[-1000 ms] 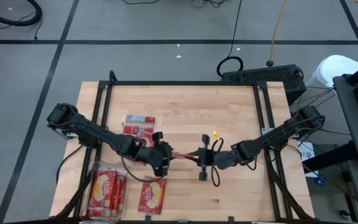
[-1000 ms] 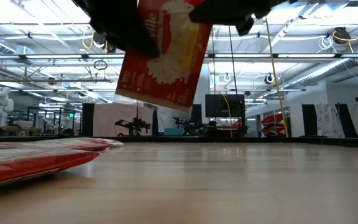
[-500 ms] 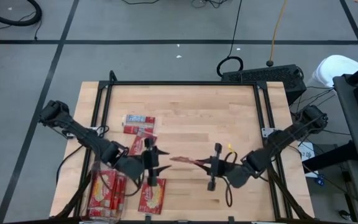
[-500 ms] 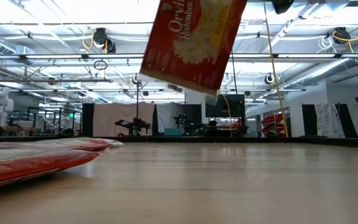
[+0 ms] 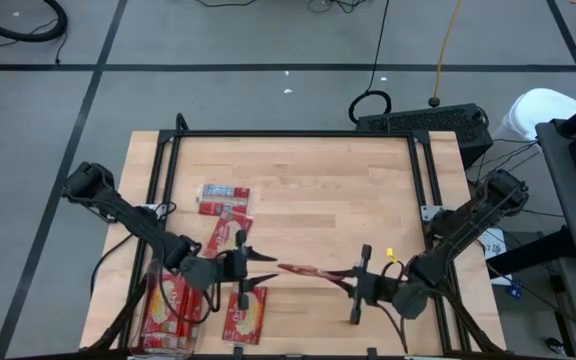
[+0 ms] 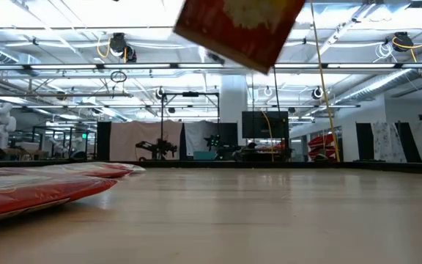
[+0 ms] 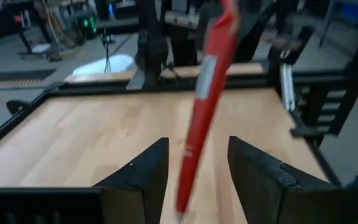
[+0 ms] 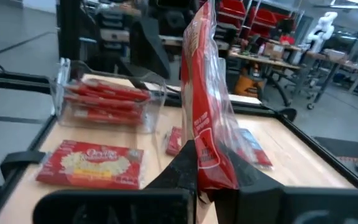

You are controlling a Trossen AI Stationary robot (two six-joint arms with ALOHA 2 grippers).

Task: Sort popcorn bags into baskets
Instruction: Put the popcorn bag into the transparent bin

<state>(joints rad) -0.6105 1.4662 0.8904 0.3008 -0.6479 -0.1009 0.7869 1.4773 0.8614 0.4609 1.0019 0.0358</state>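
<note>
The right claw (image 5: 353,283) pinches a popcorn bag (image 5: 303,271) by its end, which may slip; the left claw (image 5: 268,268) gapes empty.

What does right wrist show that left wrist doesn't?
Only the right wrist view shows the clear bin with packets inside, a packet lying face-up beside it, and the right gripper shut on the held bag's edge. Only the left wrist view shows the left gripper open, fingers either side of the bag without touching. Both show the held popcorn bag edge-on above the table.
</note>
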